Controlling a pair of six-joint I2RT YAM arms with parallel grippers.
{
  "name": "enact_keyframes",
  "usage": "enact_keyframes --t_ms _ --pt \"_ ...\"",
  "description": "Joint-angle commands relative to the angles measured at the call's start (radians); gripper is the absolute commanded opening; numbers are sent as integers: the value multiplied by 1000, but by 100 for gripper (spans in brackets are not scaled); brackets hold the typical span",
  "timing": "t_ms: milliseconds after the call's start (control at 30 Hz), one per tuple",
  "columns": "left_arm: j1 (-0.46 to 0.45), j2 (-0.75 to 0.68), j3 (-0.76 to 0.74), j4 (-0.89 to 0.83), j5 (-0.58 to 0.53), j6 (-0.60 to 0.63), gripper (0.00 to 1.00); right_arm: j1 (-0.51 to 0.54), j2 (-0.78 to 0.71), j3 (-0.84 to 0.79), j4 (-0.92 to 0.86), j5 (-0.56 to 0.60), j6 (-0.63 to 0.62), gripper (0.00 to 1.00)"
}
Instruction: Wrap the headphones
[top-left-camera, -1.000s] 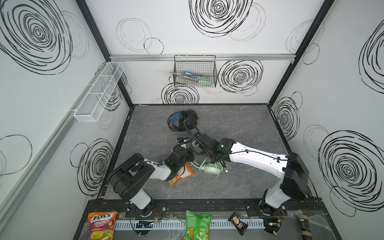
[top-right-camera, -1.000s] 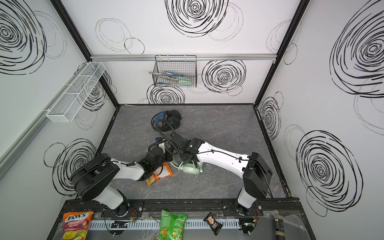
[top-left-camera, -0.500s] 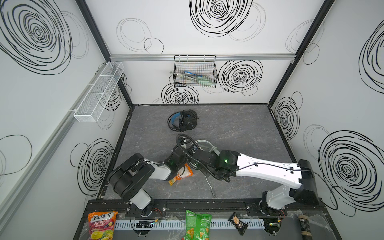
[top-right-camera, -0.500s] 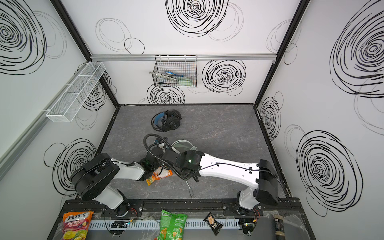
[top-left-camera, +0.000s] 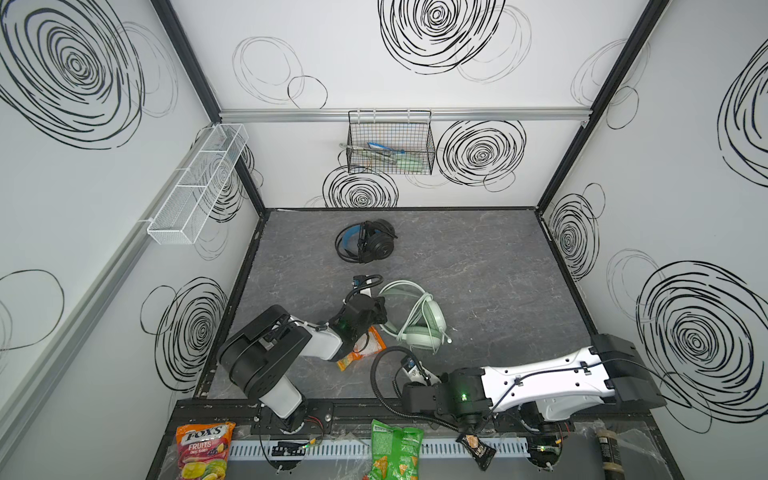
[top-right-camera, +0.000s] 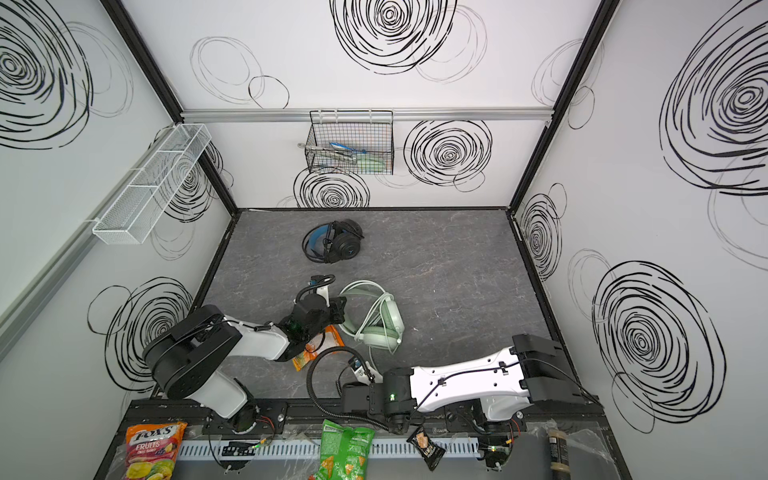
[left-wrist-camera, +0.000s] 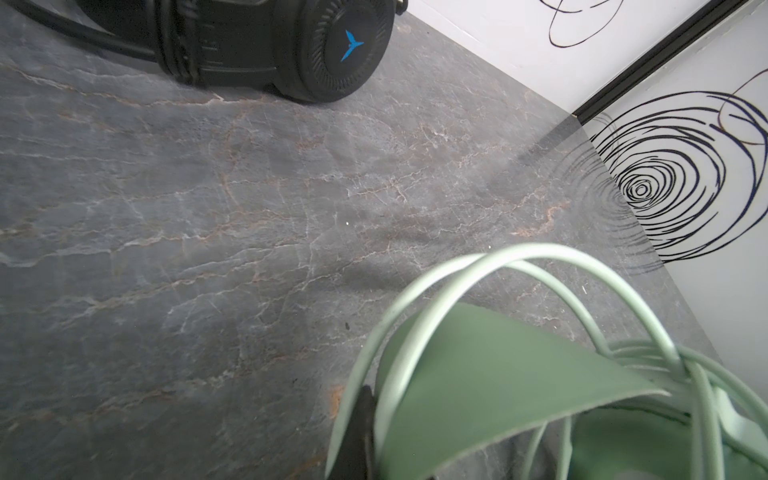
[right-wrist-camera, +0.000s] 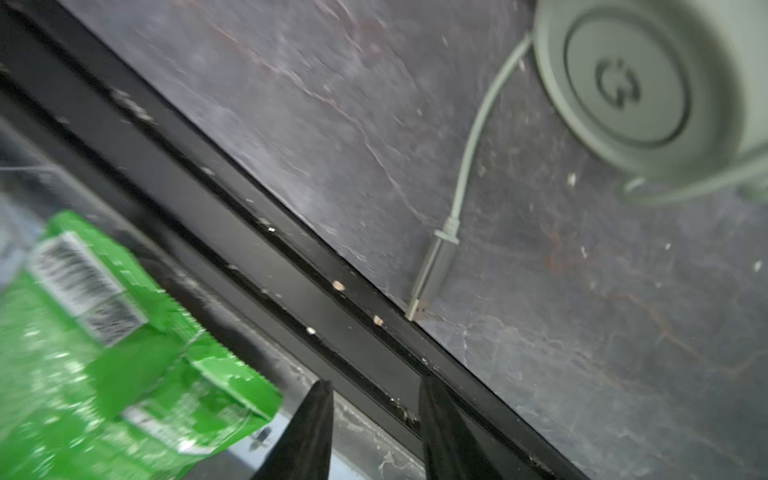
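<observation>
Clenching my left tool (top-left-camera: 380, 309) on the band of the mint-green headset (top-left-camera: 432, 320), I am hanging my right tool (right-wrist-camera: 374, 388) parted, empty; the headset is lying front-centre on the counter (top-left-camera: 498, 270), band pointing left and slightly back.

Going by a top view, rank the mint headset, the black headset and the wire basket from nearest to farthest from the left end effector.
1. Mint headset: in the grip of the left end effector, mid-floor.
2. Black headset: farther back, lying alone.
3. Wire basket: hung high at the very back.
</observation>
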Motion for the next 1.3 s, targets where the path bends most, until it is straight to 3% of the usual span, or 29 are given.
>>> enact_keyframes --t_ms 0,333,567,1067,1267 --pt "9 9 13 51 9 -15 0 -14 2 -43 75 37 101 42" --pt "9 7 6 63 12 -17 0 -135 44 -131 269 -1 6 46" --pt "10 3 2 68 18 -17 0 -197 65 -184 342 -35 -35 42" --pt "15 1 -6 79 18 -20 0 -178 103 -155 303 -43 -50 2" --pt "12 1 -8 81 17 -17 0 -151 134 24 183 -8 -142 0"
